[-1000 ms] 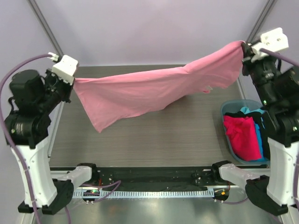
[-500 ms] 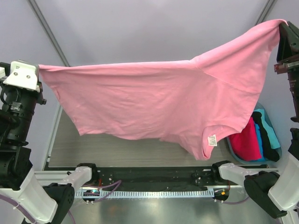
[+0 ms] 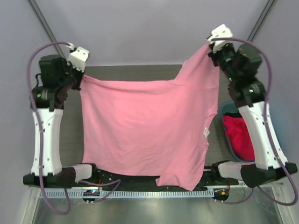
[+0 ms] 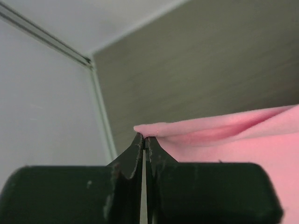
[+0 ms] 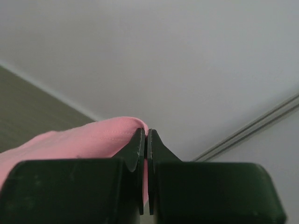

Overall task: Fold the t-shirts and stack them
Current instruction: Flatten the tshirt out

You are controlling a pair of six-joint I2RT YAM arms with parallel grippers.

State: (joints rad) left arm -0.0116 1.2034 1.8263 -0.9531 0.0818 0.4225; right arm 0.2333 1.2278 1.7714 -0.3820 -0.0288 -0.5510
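The light pink t-shirt (image 3: pixel 149 126) hangs spread out between my two grippers over the table, its lower edge draped past the near edge. A small white tag (image 3: pixel 205 132) shows near its right side. My left gripper (image 3: pixel 80 77) is shut on the shirt's far left corner; the left wrist view shows pink cloth (image 4: pixel 224 135) pinched at the gripper's (image 4: pixel 145 138) tips. My right gripper (image 3: pixel 211 46) is shut on the far right corner, held higher; the right wrist view shows cloth (image 5: pixel 79 140) pinched at the gripper's (image 5: pixel 145 133) tips. More t-shirts, hot pink (image 3: pixel 240 135) among them, lie in a tub.
A light-blue plastic tub (image 3: pixel 227 108) stands at the right side of the grey table (image 3: pixel 135 72), partly hidden by my right arm. A rail (image 3: pixel 154 192) runs along the near edge between the arm bases. Metal frame posts stand at the far corners.
Both arms have swung the shirt from held high and near the camera to out over the table. The cloth now hangs flatter, spread toward the near edge.
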